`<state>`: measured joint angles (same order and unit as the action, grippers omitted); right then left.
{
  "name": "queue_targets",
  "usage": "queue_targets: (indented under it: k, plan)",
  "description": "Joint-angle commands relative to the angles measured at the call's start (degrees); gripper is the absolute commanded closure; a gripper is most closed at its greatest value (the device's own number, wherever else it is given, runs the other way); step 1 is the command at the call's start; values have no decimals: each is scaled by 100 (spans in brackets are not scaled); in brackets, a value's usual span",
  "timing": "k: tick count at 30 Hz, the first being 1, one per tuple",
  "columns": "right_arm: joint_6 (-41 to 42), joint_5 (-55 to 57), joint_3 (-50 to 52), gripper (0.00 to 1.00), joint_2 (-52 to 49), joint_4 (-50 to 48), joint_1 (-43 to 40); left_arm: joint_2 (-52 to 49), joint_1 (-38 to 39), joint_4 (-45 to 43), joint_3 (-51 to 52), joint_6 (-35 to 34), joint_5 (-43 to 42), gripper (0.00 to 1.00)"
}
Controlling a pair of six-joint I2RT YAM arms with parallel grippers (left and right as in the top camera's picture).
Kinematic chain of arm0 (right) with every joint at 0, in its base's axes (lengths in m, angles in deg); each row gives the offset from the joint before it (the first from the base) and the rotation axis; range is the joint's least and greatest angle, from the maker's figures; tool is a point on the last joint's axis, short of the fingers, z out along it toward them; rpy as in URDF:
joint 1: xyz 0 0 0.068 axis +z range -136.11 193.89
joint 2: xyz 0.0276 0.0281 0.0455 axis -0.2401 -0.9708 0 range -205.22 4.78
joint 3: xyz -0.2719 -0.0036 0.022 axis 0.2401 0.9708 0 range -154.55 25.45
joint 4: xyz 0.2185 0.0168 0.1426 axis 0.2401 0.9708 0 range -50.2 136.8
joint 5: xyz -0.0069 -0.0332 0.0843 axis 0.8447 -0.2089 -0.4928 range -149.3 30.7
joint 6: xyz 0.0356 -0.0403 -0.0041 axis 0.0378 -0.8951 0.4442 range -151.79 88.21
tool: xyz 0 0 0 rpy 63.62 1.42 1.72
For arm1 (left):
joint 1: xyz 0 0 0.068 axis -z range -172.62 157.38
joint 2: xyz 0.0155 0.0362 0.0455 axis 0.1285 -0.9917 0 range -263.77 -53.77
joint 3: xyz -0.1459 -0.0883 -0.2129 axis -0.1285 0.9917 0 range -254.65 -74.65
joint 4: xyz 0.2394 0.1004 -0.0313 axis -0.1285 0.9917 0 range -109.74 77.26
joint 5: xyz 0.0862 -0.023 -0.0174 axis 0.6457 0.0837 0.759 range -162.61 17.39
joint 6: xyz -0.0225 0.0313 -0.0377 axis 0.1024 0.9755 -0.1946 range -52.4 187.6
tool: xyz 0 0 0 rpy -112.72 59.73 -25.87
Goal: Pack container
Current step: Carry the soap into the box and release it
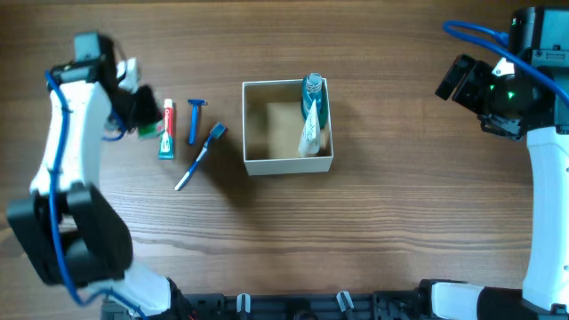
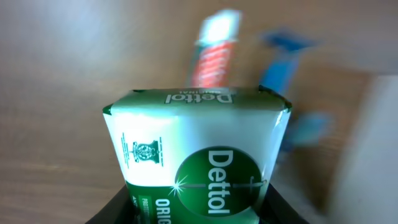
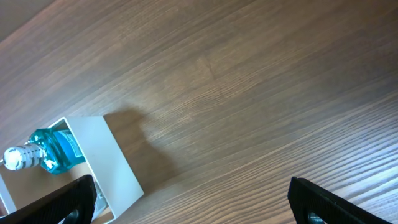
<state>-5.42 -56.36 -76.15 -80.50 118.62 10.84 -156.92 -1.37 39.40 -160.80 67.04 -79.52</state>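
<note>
The square, shallow cardboard container [image 1: 287, 164], white outside and tan-brown inside, is set at the middle of the brown wooden surface [image 1: 382, 231]. It is judged to be light and fairly stiff, though its thin walls would probably bend under a hard pinch and the whole box could be slid by a nudge. If it has to be shifted, it would best be taken by the rim of one wall, near a corner. Against its right inner wall a clear blue bottle [image 1: 313, 86] with a pale cap and a white squeeze tube [image 1: 309, 133] are lodged. The left part of its floor is seen bare.

To the left of the container, apart from it, a blue-handled toothbrush [image 1: 200, 156], a blue razor [image 1: 194, 120] and a red, white and green toothpaste tube [image 1: 166, 129] are laid out on the surface.

Just left of that tube the left tool [image 2: 189, 214] is closed around a green and white wrapped soap bar [image 2: 199, 143], which is gripped at its near end. The bar is judged stiff, and its glossy wrapper perhaps slippery. It is lifted off the surface.

The right tool [image 3: 189, 182] is held wide and empty, well to the right of the container, over bare wood.
</note>
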Motion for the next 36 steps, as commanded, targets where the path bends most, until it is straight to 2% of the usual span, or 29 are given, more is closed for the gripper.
queue_targets:
  k: [1,7,12,17,21,26,29,31,32,33,34,35,36]
  plan:
    - [79,-46,-46,0,-63,-17,-15,647,951,-44,-192,-146,-597,64]
    - [76,-46,-48,0,-63,-17,-15,658,2374,-483,-188,-590,-570,64]
    - [76,-46,-48,0,-63,-17,-15,269,3121,-951,-184,-1215,-85,64]
    - [76,-46,-48,0,-63,-17,-15,-315,3418,-1099,-184,-1670,-92,65]
    - [76,-46,-48,0,-63,-17,-15,-892,3556,-1182,-184,-1735,-85,64]
    - [76,-46,-48,0,-63,-17,-15,-1349,3515,-1202,-184,-1989,-9,56]
    - [76,-46,-48,0,-63,-17,-15,-1349,3484,-1224,-190,-1985,-9,55]
    - [76,-46,-48,0,-63,-17,-15,-1215,3440,-1224,-208,-1985,-9,49]
    - [76,-46,-48,0,-63,-17,-15,-1093,3405,-1224,-208,-1987,-13,42]
    - [76,-46,-48,0,-63,-15,-15,-973,3377,-1220,-208,-1985,-42,21]
    - [76,-46,-48,0,-63,-17,-15,-835,3353,-1220,-208,-1982,-109,8]
    - [74,-46,-48,0,-63,-17,-15,-651,3316,-1217,-208,-1982,-223,0]
    - [76,-46,-48,0,-63,-17,-15,-531,3292,-1217,-208,-1982,-286,0]
